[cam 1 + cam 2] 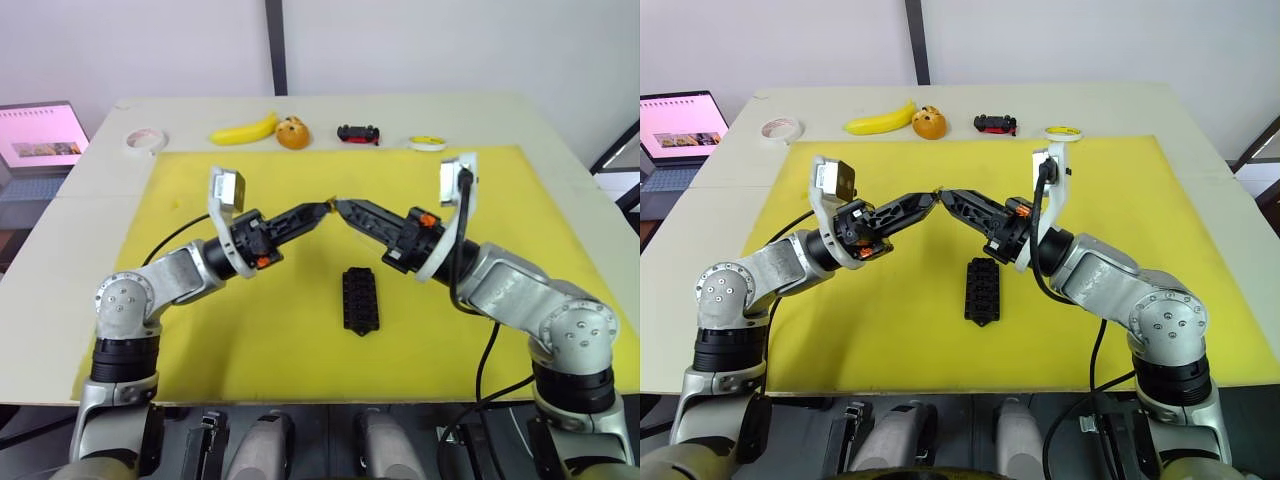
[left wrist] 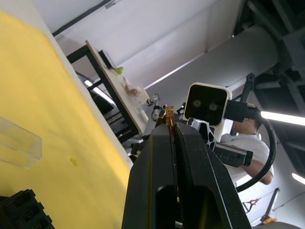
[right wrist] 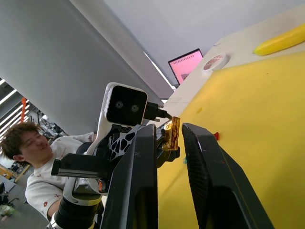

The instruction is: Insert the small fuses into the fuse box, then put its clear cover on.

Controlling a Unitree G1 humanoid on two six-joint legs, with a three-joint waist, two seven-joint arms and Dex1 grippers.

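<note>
- Handover of one orange fuse (image 3: 172, 133) appears under way above the yellow mat (image 1: 250, 350), beyond the fuse box (image 1: 360, 300).
- Left end effector (image 1: 323, 209) is clamped on that fuse; right end effector (image 1: 340, 207) meets it tip to tip, fingers apart around the fuse.
- Clear cover (image 2: 18, 143) lies on the mat near the fuse box.
- Judgement: right must close, left release, then descend to a slot.

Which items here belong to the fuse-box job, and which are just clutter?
Job: black rectangular plastic fuse box; small orange plastic fuse, in the left jaws; clear rectangular plastic cover.
Lying about: yellow banana; round orange-brown item; small black-and-red toy car; white tape roll; yellow tape roll; open laptop.
</note>
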